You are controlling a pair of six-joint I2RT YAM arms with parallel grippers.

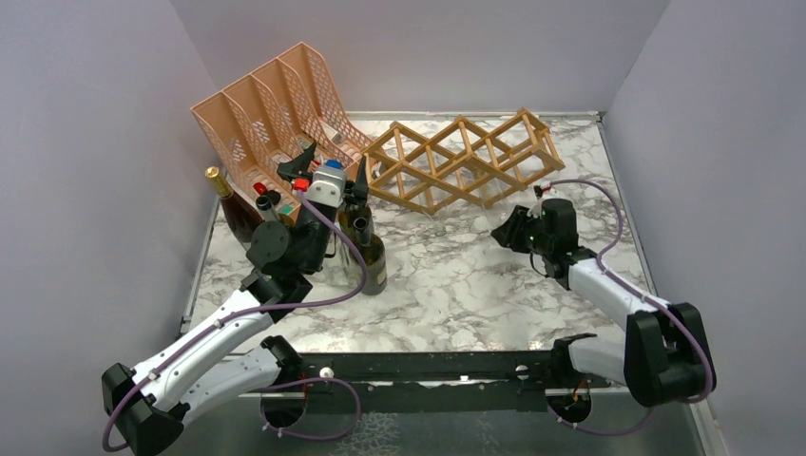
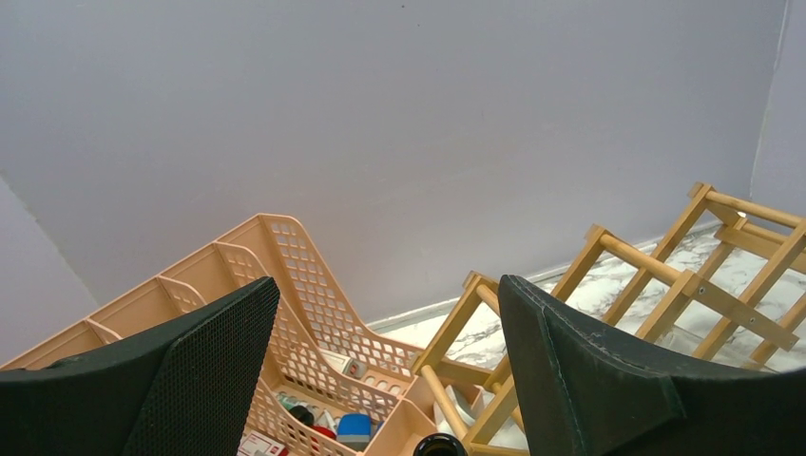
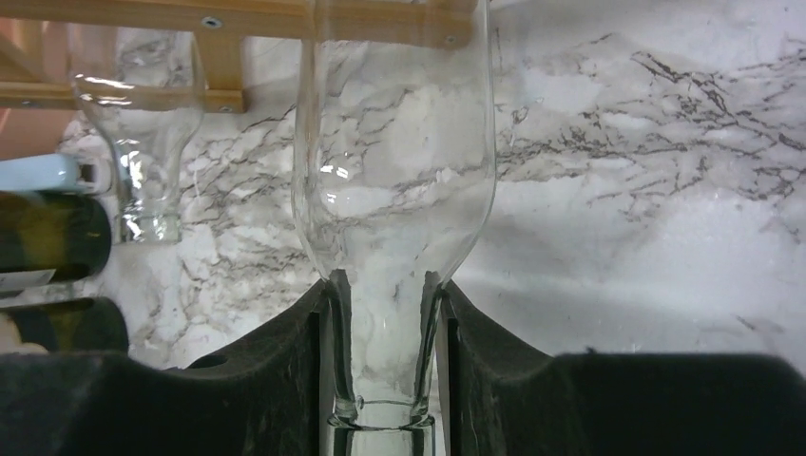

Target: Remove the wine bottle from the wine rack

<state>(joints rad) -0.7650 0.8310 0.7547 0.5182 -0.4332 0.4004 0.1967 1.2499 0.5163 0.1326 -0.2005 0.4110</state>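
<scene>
The light wooden lattice wine rack [image 1: 466, 161] lies at the back of the marble table. A clear glass wine bottle [image 3: 394, 171] lies with its body reaching over the rack's slat [image 3: 285, 14] and its neck pointing out at me. My right gripper [image 3: 385, 323] is shut on that neck, in front of the rack [image 1: 504, 233]. A second clear bottle [image 3: 143, 142] lies to its left by the rack. My left gripper [image 2: 385, 285] is open and empty, raised above an upright dark bottle [image 1: 366, 249], whose mouth [image 2: 439, 445] shows below the fingers.
A salmon-pink mesh file organiser [image 1: 276, 104] with small items stands at the back left, touching the rack's left end. A dark bottle with a gold top [image 1: 228, 204] stands at the left wall. Grey walls enclose the table on three sides.
</scene>
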